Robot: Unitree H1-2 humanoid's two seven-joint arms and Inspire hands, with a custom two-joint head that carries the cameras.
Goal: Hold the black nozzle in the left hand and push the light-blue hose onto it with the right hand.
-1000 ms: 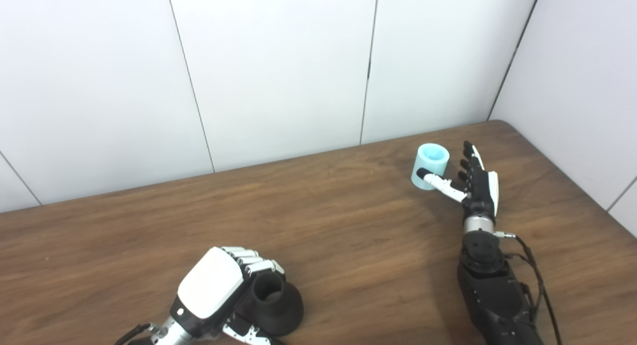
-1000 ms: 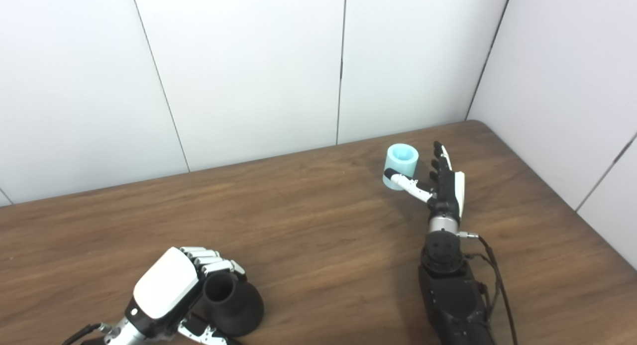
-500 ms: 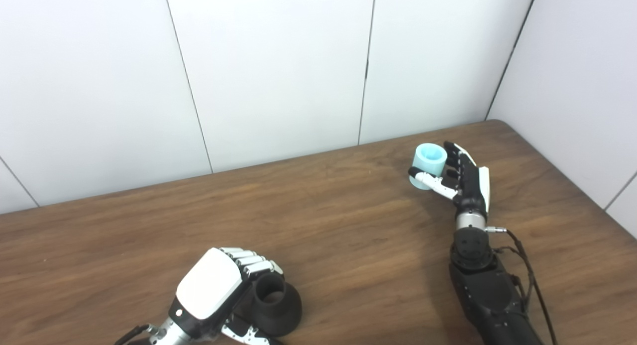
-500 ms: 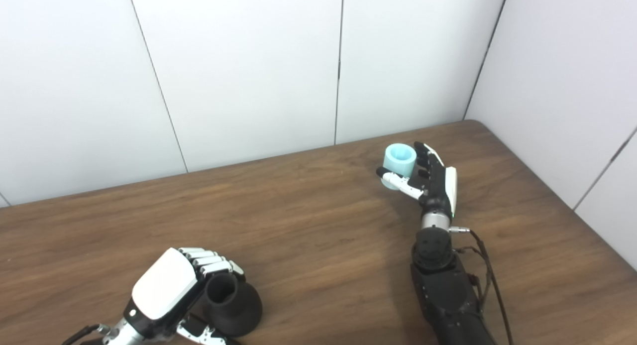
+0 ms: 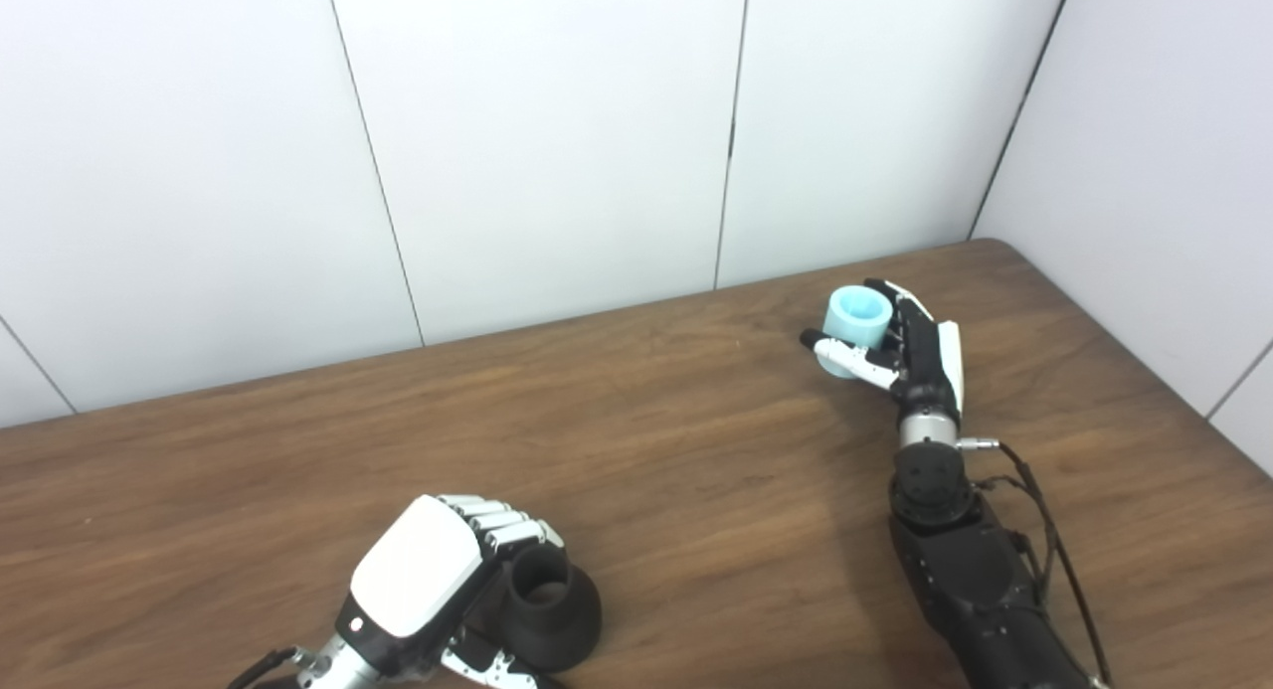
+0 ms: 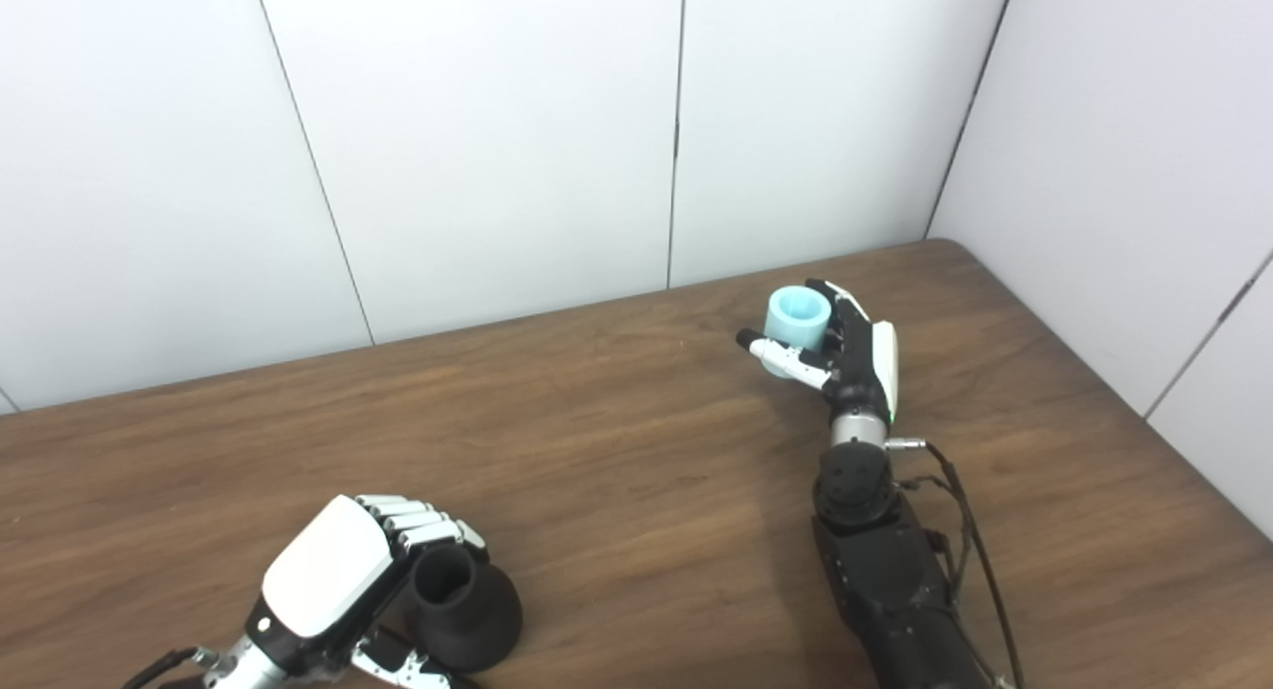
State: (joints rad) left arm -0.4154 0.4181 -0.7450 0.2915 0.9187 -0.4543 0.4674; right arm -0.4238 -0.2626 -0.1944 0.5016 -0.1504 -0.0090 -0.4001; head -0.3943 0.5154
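**Both hands on their parts, parts well apart**

While the left hand point(image 5: 423, 590) sits at 7 o'clock on the wooden table point(image 5: 646, 450), its fingers are wrapped round the neck of the black nozzle point(image 5: 545, 619), which stands on its wide base, mouth up. Right hand point(image 5: 910, 346) is at 2 o'clock, near the back wall point(image 5: 557, 142). Its fingers and thumb are curled round the light-blue hose point(image 5: 853, 321), a short upright piece, open end up. Can't tell if it's lifted off the table.
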